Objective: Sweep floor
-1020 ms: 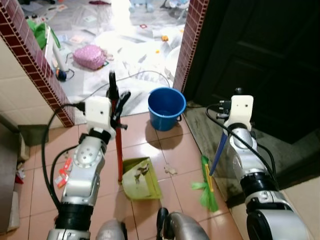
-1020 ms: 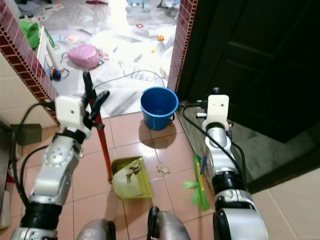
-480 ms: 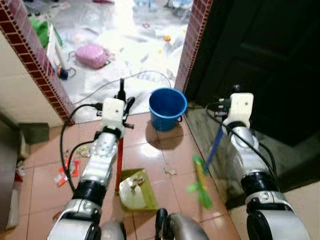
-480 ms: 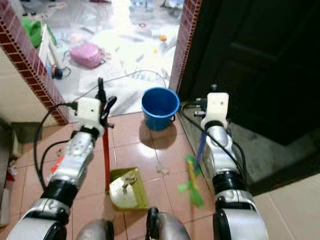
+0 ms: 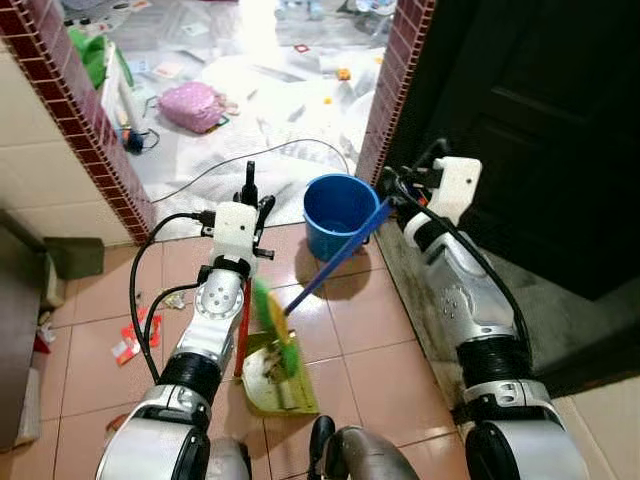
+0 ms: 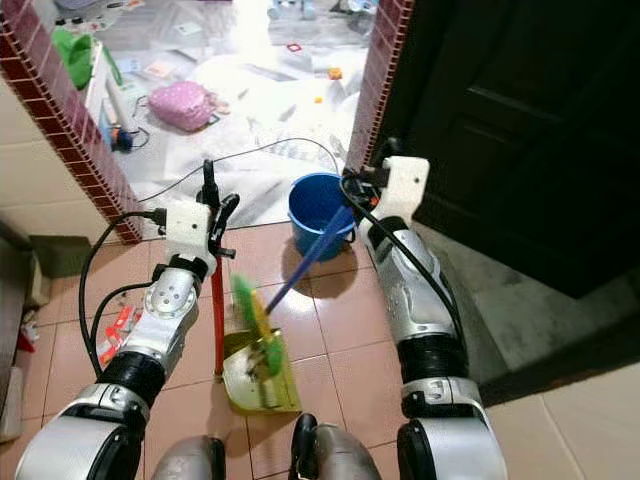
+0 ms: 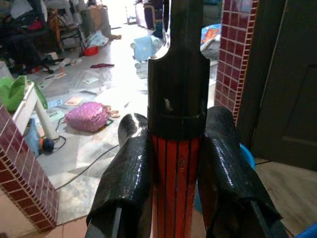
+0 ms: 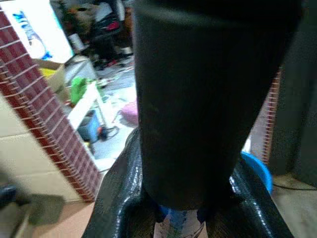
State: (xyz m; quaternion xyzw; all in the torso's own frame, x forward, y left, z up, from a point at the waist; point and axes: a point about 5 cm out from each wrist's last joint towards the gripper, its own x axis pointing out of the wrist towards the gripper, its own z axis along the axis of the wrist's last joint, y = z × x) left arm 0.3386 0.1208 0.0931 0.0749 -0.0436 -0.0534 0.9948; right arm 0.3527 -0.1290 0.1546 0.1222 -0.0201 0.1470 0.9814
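Head eyes look down — wrists, close along handles.

daylight glare blows out far floor | door side dark | broom head [image 5: 272,325] motion-blurred

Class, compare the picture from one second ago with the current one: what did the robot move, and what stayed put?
The right end effector swung the broom leftward, so its green bristles went from the floor near the doorway onto the green dustpan. The small scrap that lay beside the pan is gone from that tile. The left end effector still clamps the red dustpan handle; the blue bucket stayed.
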